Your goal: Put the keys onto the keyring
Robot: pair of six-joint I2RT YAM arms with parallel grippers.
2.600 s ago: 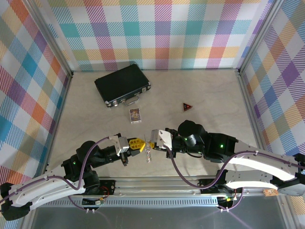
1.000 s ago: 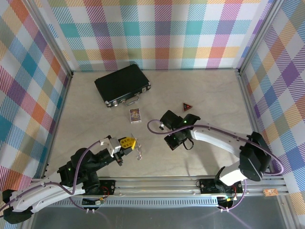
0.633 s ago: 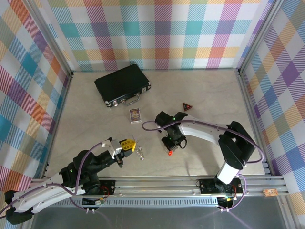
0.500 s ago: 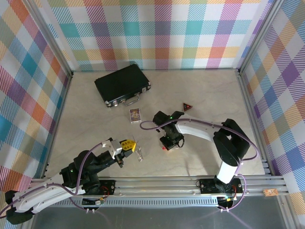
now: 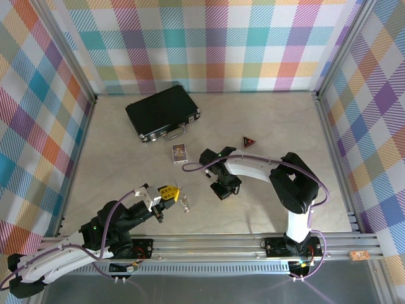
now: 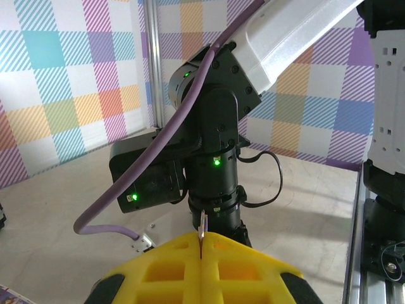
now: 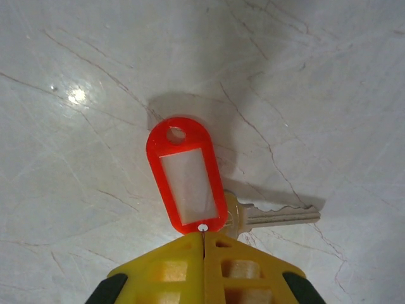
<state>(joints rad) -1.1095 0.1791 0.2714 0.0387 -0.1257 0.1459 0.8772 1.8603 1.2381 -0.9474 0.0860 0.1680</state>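
left gripper [image 5: 169, 192]: near-left of the table's middle. Its yellow pads [image 6: 158, 269] are pressed together on the keyring, and in the left wrist view a thin metal sliver stands up from the seam between them.
keyring [image 5: 185, 204]: a silvery loop just right of the left gripper's tips. I cannot tell whether it touches the table.
right gripper [image 5: 224, 188]: pointed straight down near the table's middle, right of the keyring and apart from it. In the right wrist view its pads meet on a tiny metal link at the end of the red tag.
keys [image 7: 187, 174]: directly under the right gripper. The red tag has a clear window and a hole at the end away from the pads. The silvery blade juts sideways from beneath the tag's clamped end. A shadow falls on the marble, and I cannot tell whether the keys are resting or lifted.
table [image 5: 120, 171]: pale and marbled.
black case [image 5: 163, 112]: far left, closed, its metal handle on the near side.
card [image 5: 180, 153]: small, between the case and the grippers.
dark red triangular piece [image 5: 249, 142]: right of the card, beyond the right arm.
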